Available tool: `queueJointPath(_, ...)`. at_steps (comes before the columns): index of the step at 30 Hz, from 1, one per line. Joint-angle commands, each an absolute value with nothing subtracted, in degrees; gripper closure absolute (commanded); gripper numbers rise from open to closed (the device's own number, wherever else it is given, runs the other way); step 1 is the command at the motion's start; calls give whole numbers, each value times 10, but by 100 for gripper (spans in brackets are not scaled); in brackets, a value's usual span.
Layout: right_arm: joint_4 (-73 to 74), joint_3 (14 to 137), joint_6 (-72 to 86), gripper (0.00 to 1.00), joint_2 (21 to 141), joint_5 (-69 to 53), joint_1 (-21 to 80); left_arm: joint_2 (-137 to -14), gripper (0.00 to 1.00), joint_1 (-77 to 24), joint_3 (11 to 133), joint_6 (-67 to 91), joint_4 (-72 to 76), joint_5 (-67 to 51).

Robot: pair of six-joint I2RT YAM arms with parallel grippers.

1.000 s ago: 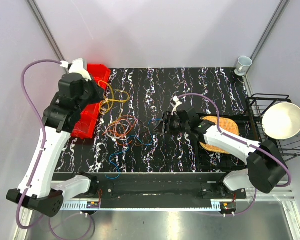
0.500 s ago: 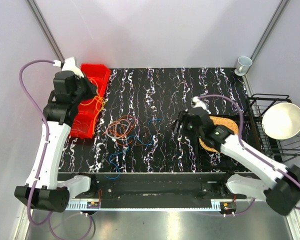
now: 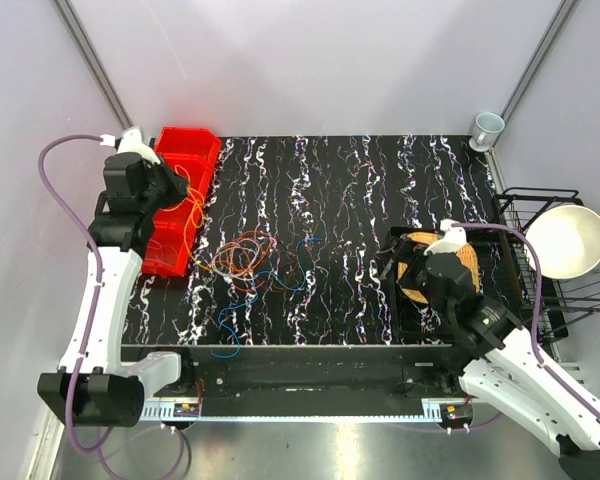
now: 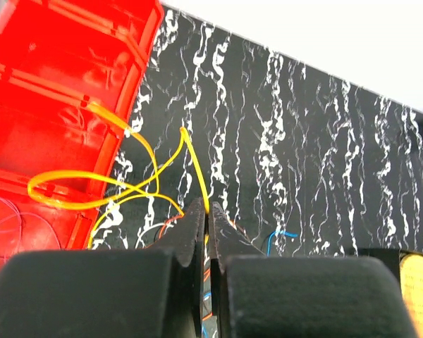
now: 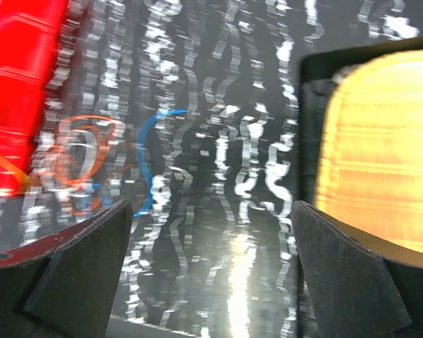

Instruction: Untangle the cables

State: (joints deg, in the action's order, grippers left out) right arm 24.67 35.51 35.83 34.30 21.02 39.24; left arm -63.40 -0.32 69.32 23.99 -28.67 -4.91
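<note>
Two grippers, two states. Nearest, the right gripper (image 5: 211,267) gapes wide and empty above the table (image 3: 360,200), just beside a yellow mat (image 5: 381,141). Mid-table lies the tangle of cables (image 3: 242,257) in orange, red and blue loops, with one blue strand (image 3: 223,322) trailing toward the near edge. Farther left, the left gripper (image 4: 206,211) is pinched tight on a yellow cable (image 4: 194,165), which loops over the wall of the red bin (image 4: 49,84). A bowl (image 3: 565,240) sits in the rack (image 3: 540,190) at right. A cup (image 3: 488,127) stands at the far corner.
</note>
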Motion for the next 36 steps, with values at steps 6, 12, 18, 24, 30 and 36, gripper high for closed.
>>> queueJointPath(6, 346, 470, 317, 4, 510, 239, 393, -656, 100, -1, 850, 239, -338, 34)
queueJointPath(12, 342, 466, 322, 0, 546, 212, 393, -704, 100, 12, 966, 241, -359, 77)
queueJointPath(18, 321, 453, 310, 0, 526, 194, 394, -792, 100, 29, 1091, 239, -397, 93)
queueJointPath(24, 313, 447, 309, 0, 519, 180, 393, -845, 100, 44, 1122, 246, -385, 137)
queueJointPath(30, 311, 446, 307, 0, 518, 172, 393, -882, 100, 63, 1099, 262, -364, 148)
queueJointPath(36, 310, 445, 307, 0, 515, 170, 394, -889, 100, 74, 1020, 272, -324, 168)
